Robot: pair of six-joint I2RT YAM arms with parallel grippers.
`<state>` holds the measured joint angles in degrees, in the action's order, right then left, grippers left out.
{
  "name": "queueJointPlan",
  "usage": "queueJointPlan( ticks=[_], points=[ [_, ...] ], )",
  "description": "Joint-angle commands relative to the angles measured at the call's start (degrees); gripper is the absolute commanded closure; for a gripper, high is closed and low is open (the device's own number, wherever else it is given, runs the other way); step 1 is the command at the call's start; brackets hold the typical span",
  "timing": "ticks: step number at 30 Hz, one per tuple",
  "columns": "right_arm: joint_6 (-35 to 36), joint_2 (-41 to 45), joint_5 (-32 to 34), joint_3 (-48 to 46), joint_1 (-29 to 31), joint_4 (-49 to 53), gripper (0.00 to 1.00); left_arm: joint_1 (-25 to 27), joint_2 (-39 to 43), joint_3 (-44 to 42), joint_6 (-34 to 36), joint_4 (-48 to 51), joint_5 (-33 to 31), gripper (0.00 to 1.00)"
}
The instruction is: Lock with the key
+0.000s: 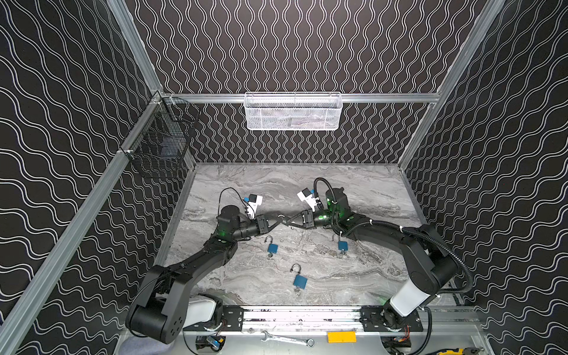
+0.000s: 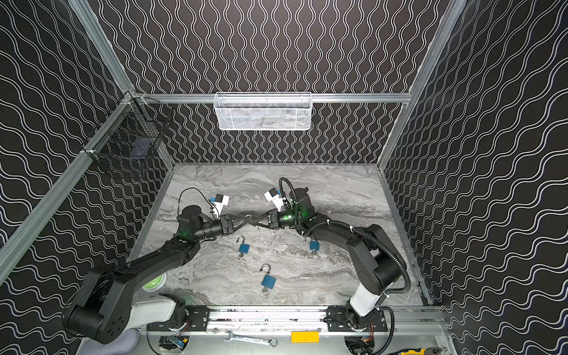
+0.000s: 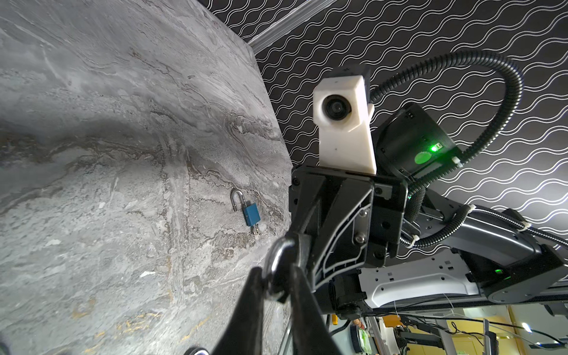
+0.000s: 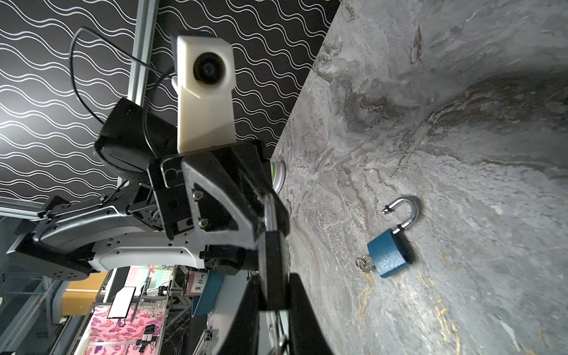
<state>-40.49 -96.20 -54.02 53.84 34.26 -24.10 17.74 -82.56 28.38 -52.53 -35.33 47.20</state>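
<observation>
A dark padlock (image 4: 273, 264) hangs in the air between my two grippers, above the middle of the marble table (image 1: 368, 190). My left gripper (image 3: 278, 276) is shut on its silver shackle (image 3: 278, 258). My right gripper (image 4: 273, 285) is shut on the padlock's body, and a key with a ring (image 4: 280, 339) sticks out of the body behind the fingers. In both top views the grippers meet tip to tip, the left gripper (image 1: 278, 219) against the right gripper (image 1: 289, 220). The padlock is mostly hidden there.
Three blue padlocks with open shackles and keys in them lie on the table nearer the front (image 1: 272, 247) (image 1: 342, 245) (image 1: 299, 280). A white mesh basket (image 1: 293, 112) hangs on the back wall and a black wire basket (image 1: 163, 144) on the left wall. A wrench (image 1: 287, 339) lies by the front rail.
</observation>
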Motion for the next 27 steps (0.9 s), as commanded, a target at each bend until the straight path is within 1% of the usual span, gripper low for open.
queueJointPlan(
  ticks=[1,4,10,12,14,15,16,18,19,22,24,27],
  points=[
    [0.8,0.6,-0.2,-0.1,0.2,-2.4,1.00,0.0,-0.4,0.4,0.7,-0.5,1.8,0.86],
    [1.4,0.7,-0.7,-0.3,0.2,-2.0,1.00,-0.2,-0.6,0.4,0.2,-1.1,1.7,0.88],
    [2.5,0.7,-1.4,-0.2,0.2,-1.0,1.00,-0.2,-1.4,0.3,-1.3,-3.5,1.8,0.85],
    [2.6,0.6,-1.6,-0.2,0.2,-0.7,1.00,-0.2,-1.7,0.2,-1.7,-4.4,1.9,0.87],
    [2.6,0.6,-1.8,-0.2,0.2,-0.9,1.00,-0.2,-1.9,0.2,-2.0,-5.0,2.1,0.92],
    [2.7,0.6,-1.8,-0.1,0.2,-0.9,1.00,-0.2,-2.1,0.2,-2.3,-5.3,2.2,0.93],
    [2.7,0.7,-1.9,-0.1,0.2,-0.8,1.00,-0.2,-2.2,0.2,-2.6,-5.4,2.3,0.91],
    [3.2,1.0,-2.0,-0.1,0.2,-0.5,1.00,-0.2,-2.0,-0.1,-2.9,-5.9,2.2,0.76],
    [3.4,1.0,-2.0,0.1,0.2,0.0,1.00,-0.3,-1.8,-0.2,-3.0,-6.1,1.9,0.74],
    [4.3,1.0,-1.9,0.5,0.1,1.2,1.00,-0.3,-1.4,-0.3,-3.4,-6.2,1.1,0.73],
    [4.3,1.0,-1.8,0.3,0.0,1.2,1.00,-0.6,-0.9,0.0,-3.2,-5.6,0.8,0.70],
    [3.9,1.3,-2.1,-0.2,-0.1,0.3,1.00,-1.0,0.0,1.0,-0.8,-1.1,-0.3,0.68]
  ],
)
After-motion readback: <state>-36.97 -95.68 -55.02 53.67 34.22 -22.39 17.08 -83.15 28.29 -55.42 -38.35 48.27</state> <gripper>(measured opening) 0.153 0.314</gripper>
